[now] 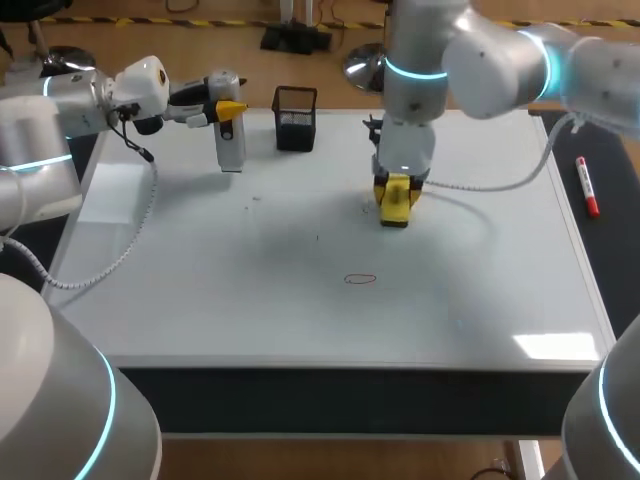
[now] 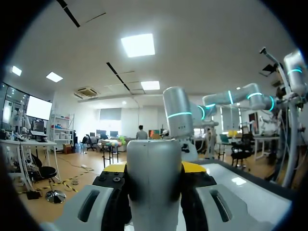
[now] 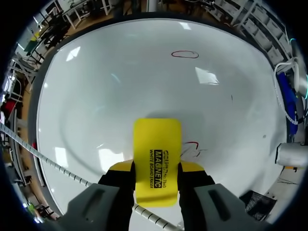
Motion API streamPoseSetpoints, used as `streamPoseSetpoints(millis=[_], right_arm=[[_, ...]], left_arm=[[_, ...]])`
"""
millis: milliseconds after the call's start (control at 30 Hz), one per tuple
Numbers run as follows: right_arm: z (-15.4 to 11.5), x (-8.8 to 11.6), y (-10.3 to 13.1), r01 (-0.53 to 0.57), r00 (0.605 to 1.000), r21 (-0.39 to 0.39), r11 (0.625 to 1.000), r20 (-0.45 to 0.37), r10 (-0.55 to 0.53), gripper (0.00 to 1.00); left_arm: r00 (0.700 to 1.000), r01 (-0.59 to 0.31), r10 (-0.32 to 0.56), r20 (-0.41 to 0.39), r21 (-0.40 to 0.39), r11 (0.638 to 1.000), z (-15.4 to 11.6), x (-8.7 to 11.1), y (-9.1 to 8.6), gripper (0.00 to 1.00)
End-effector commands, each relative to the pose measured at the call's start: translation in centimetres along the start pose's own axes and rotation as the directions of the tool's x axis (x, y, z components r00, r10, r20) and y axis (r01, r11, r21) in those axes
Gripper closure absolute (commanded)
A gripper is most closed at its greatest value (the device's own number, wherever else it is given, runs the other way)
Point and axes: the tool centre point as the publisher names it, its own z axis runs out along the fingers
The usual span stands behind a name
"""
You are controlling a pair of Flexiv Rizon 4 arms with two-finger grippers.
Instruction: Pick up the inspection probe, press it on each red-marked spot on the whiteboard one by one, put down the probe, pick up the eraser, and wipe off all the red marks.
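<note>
Clamping eraser, right gripper holds it against whiteboard; left gripper clamps probe.

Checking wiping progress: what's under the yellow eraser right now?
A red mark on the whiteboard pokes out beside the eraser; whether more red lies beneath is covered.

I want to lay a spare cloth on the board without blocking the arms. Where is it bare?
Bare: the whiteboard's near strip, between the red oval and the near edge; its left side, nearer than the probe; its right side, between the eraser and the red marker. Crowded: the far part, with probe, mesh holder and eraser.
</note>
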Motion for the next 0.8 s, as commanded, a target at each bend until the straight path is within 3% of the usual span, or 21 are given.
streamPoseSetpoints(millis=[33, 300, 467, 633, 800], right_arm=[[-2.9, 0.1, 0.4, 0.018, 1.0, 0.038, 0.999, -0.006, -0.018, 1.0], [-6.0, -2.8, 0.3, 0.085, 0.996, 0.074, 0.994, 0.003, -0.085, 1.0], [-5.7, -4.8, 0.1, 0.094, 0.995, 0.076, 0.993, 0.022, -0.096, 1.0], [-4.6, -8.3, 0.3, 0.132, 0.989, 0.076, 0.988, 0.064, -0.137, 1.0], [-3.6, -9.5, 0.3, 0.139, 0.986, 0.067, 0.988, 0.081, -0.145, 1.0]], left_arm=[[1.0, -0.003, 0.003, 0.006, 0.002, 1.0, 0.1, 0.2, 0.0, 1.0], [1.0, -0.003, 0.003, 0.006, 0.002, 1.0, 0.1, 0.2, 0.0, 1.0], [1.0, -0.003, 0.003, 0.006, 0.002, 1.0, 0.1, 0.2, 0.0, 1.0], [1.0, -0.003, 0.003, 0.006, 0.002, 1.0, 0.1, 0.2, 0.0, 1.0], [1.0, -0.003, 0.003, 0.006, 0.002, 1.0, 0.1, 0.2, 0.0, 1.0]])
